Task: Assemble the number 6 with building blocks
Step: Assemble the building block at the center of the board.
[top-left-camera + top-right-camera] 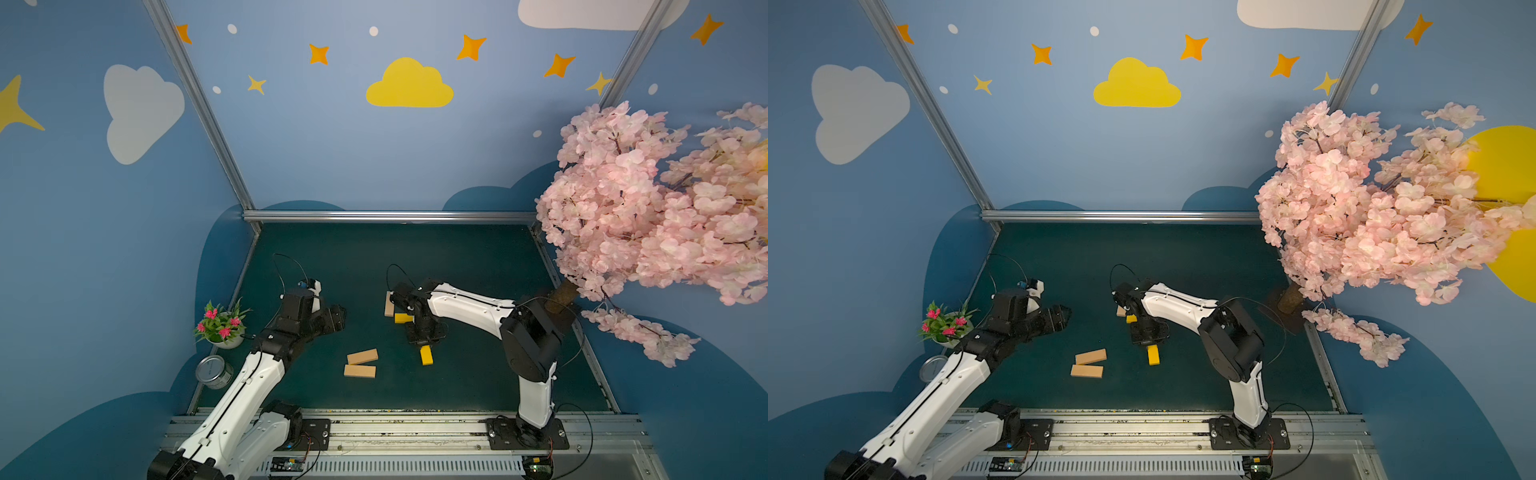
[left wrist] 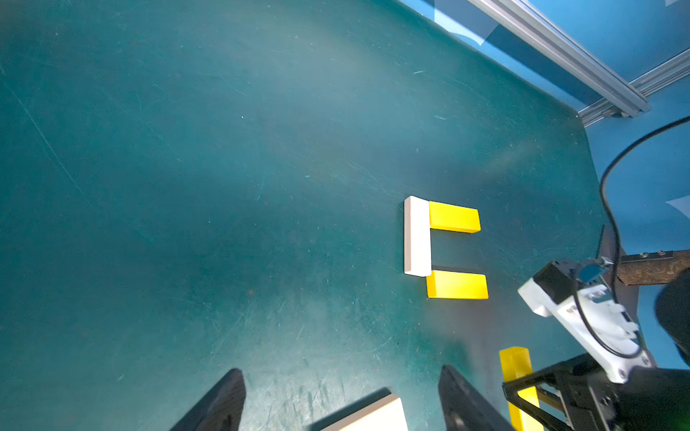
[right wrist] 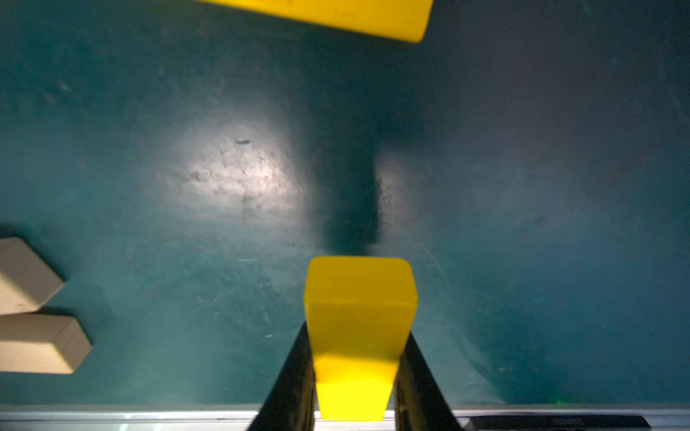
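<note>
In both top views my right gripper (image 1: 424, 343) (image 1: 1148, 342) is closed narrow on a yellow bar (image 1: 427, 356) (image 1: 1153, 356). Its long axis runs twelve to six with the free end toward six; whether it is level or tipped I cannot tell. It sits at six o'clock of the part-built 6 (image 1: 390, 303) in the middle of the mat (image 1: 457, 266), and I judge it is turned so to become a lower upright. My left gripper (image 1: 336, 318) hangs wide and empty at nine o'clock of the 6, clear of the work; two tan bars (image 1: 362, 356) lie at seven, axes roughly three to nine. From the left wrist, the 6 is a tan upright (image 2: 417, 236) with two yellow arms (image 2: 454, 217) butted at its ends, parallel, pointing one way. A tan end shows between my wide left fingers (image 2: 224, 399), ungripped. From the right wrist, my fingers (image 3: 295, 373) clamp the bar across its width, leaving its length free to lay down, I reckon; one arm (image 3: 336, 15) lies beyond its free end.
</note>
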`<action>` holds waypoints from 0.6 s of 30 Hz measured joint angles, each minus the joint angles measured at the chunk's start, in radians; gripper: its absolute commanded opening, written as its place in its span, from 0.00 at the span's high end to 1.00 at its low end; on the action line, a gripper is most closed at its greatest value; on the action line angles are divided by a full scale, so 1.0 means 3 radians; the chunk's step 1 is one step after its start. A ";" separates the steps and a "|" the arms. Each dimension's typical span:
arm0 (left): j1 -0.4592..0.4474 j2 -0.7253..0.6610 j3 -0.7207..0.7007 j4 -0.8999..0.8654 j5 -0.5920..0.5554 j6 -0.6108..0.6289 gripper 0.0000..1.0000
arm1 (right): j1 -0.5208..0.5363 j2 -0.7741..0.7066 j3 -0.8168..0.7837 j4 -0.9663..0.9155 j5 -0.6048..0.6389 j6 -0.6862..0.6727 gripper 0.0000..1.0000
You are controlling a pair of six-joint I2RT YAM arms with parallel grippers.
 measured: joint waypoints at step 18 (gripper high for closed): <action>0.0000 -0.0053 0.0000 -0.0017 -0.0003 -0.0022 0.17 | -0.0172 0.0183 -0.0022 0.0267 -0.0084 0.0033 1.00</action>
